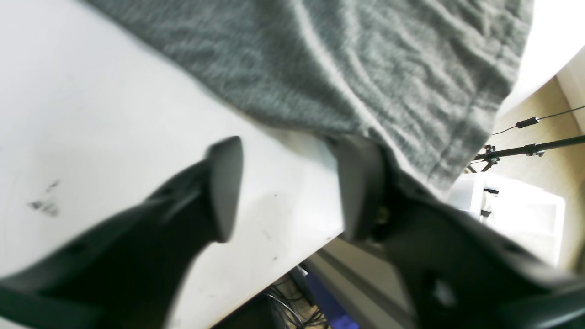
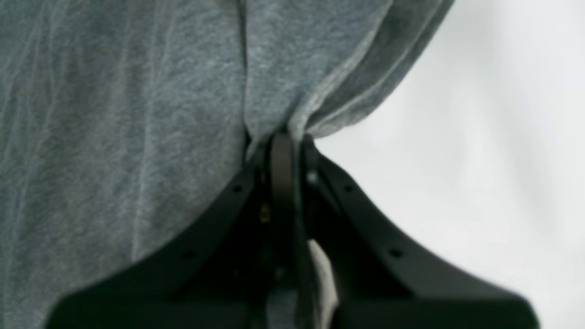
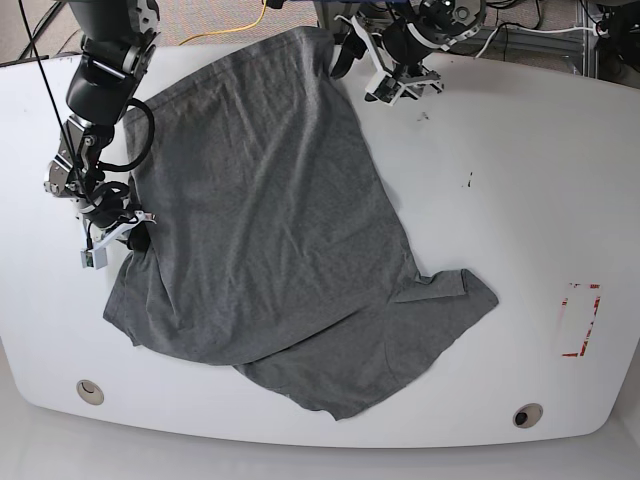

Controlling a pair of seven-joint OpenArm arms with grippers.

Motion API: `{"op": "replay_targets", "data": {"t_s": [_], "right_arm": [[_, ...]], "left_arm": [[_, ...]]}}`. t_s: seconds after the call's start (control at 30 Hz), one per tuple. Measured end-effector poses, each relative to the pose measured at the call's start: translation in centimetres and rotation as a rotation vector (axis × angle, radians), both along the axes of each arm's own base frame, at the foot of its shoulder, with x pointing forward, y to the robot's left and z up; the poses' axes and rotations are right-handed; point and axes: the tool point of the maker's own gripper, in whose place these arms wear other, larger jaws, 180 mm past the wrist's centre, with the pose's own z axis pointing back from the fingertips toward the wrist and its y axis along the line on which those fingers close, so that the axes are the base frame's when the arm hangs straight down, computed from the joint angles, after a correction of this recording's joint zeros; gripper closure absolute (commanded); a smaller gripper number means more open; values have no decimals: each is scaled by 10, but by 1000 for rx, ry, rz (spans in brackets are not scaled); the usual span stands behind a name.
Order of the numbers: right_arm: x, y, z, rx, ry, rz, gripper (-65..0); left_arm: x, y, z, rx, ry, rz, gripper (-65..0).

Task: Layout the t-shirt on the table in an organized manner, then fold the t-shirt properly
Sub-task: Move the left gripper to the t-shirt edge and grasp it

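The heather-grey t-shirt (image 3: 270,220) lies spread and wrinkled across the white table (image 3: 500,200), with one sleeve (image 3: 445,290) pointing right. My right gripper (image 3: 135,235) is at the shirt's left edge. In the right wrist view it (image 2: 285,137) is shut on a bunched fold of the t-shirt (image 2: 137,114). My left gripper (image 3: 362,62) is at the far edge beside the shirt's top corner. In the left wrist view it (image 1: 292,187) is open, and the t-shirt's hemmed corner (image 1: 365,68) lies beyond its right finger (image 1: 361,187).
Two grommet holes (image 3: 90,391) (image 3: 527,414) sit near the front edge. A red tape rectangle (image 3: 580,320) marks the right side, with dark specks (image 3: 470,180) further back. The left wrist view shows the table's edge (image 1: 320,237), with floor and a stand (image 1: 525,151) beyond.
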Motion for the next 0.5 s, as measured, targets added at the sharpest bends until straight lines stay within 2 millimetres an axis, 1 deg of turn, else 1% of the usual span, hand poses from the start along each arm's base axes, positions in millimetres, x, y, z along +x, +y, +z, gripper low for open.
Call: {"op": "replay_targets", "data": {"t_s": [0.23, 0.37, 0.5], "right_arm": [[-1, 0, 0, 0, 0, 0, 0], [-1, 0, -1, 0, 0, -1, 0], [-1, 0, 0, 0, 0, -1, 0]], "left_arm": [[1, -2, 2, -28, 12, 11, -382], [11, -3, 7, -94, 29, 45, -382], [24, 3, 8, -140, 50, 95, -382]]}}
